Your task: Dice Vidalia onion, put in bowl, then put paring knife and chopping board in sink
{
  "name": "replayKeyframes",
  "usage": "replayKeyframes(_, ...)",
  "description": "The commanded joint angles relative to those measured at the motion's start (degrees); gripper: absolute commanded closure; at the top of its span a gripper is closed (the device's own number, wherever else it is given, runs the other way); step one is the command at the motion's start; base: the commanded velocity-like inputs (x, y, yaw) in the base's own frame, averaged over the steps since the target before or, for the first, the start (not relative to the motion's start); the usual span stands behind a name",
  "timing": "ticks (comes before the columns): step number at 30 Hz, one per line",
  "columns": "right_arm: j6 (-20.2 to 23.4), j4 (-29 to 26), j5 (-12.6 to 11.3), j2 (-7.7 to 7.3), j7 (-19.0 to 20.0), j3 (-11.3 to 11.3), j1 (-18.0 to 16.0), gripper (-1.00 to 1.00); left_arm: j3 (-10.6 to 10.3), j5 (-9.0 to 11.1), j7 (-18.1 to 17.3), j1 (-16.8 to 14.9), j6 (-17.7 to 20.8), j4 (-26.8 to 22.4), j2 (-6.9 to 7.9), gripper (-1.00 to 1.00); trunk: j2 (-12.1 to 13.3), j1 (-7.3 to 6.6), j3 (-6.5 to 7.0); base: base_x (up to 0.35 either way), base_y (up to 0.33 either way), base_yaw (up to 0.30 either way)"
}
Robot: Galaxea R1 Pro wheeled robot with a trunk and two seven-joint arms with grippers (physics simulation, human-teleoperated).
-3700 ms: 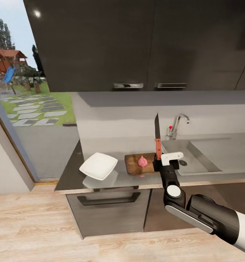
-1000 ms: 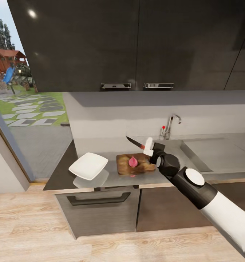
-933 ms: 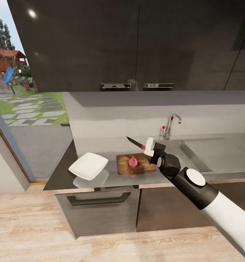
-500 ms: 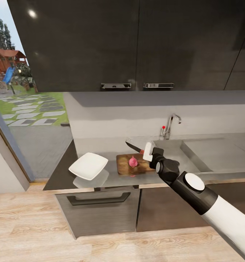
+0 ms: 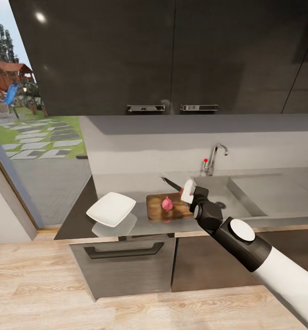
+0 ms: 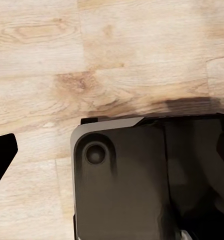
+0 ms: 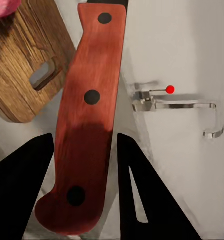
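In the head view my right gripper (image 5: 187, 190) is shut on the paring knife (image 5: 174, 185) by its red handle. The dark blade points left and slightly up, just above the back right corner of the chopping board (image 5: 176, 211). The pink Vidalia onion (image 5: 167, 203) lies whole on the board. The white bowl (image 5: 111, 209) rests on the countertop (image 5: 76, 220) left of the board. The sink (image 5: 215, 190) lies right of the board, behind my wrist. The right wrist view shows the red handle (image 7: 89, 125) between black fingers (image 7: 22, 190), with the board's slotted end (image 7: 22, 85) beyond it.
The chrome tap (image 5: 214, 158) with a red knob stands behind the sink, and a drainboard (image 5: 272, 188) stretches to the right. Dark wall cabinets (image 5: 172, 55) hang above the counter. The left wrist view looks down at the wooden floor (image 6: 112, 50) and the robot's dark base (image 6: 142, 180).
Since 3.7 s ago the knife has tipped from blade-up to blade pointing left over the board, and the camera shifted. In the last second the gripper and knife sank slightly toward the board.
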Motion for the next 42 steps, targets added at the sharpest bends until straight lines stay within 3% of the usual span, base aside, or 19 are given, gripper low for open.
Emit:
replayKeyframes(1,0.65,-0.03,0.53,-0.01,0.48,0.17,-0.07,1.00,-0.25,0.50,-0.04,0.00,-0.07,0.15,0.08,-1.00,-0.12,0.04,-0.12,0.000,0.000,0.000)
replayKeyframes(6,1.36,-0.12,0.54,1.53,-0.79,1.00,0.74,1.00,-0.19,0.51,0.04,0.00,-0.07,1.56,0.61,-1.00,-0.12,0.04,-0.12,0.000,0.000,0.000)
replayKeyframes(12,1.45,-0.25,0.51,4.60,-12.31,1.45,7.72,1.00,-0.02,0.52,0.10,0.00,-0.07,2.85,1.27,-1.00,-0.12,0.04,-0.12,0.000,0.000,0.000)
replayKeyframes(16,1.45,-0.27,0.43,6.06,-15.47,1.47,10.54,1.00,0.01,0.53,0.08,-0.05,-0.07,2.77,1.31,-1.00,-0.12,0.04,-0.12,0.000,0.000,0.000)
replayKeyframes(22,1.52,-0.24,-0.06,7.49,-16.46,1.40,11.46,1.00,0.01,0.53,0.05,-1.21,-0.07,2.23,1.28,-1.00,-0.12,0.04,-0.12,0.000,0.000,0.000)
replayKeyframes(34,1.54,0.27,-0.29,7.89,-16.43,1.30,11.49,1.00,-0.14,0.53,0.05,-1.67,-0.07,3.01,1.16,-1.00,-0.12,0.04,-0.12,0.000,-0.002,0.000)
replayKeyframes(42,1.54,0.29,-0.29,7.91,-16.51,1.30,11.49,1.00,-0.14,0.53,0.05,-1.69,-0.07,3.36,1.15,-1.00,-0.12,0.04,-0.12,0.000,-0.205,0.000)
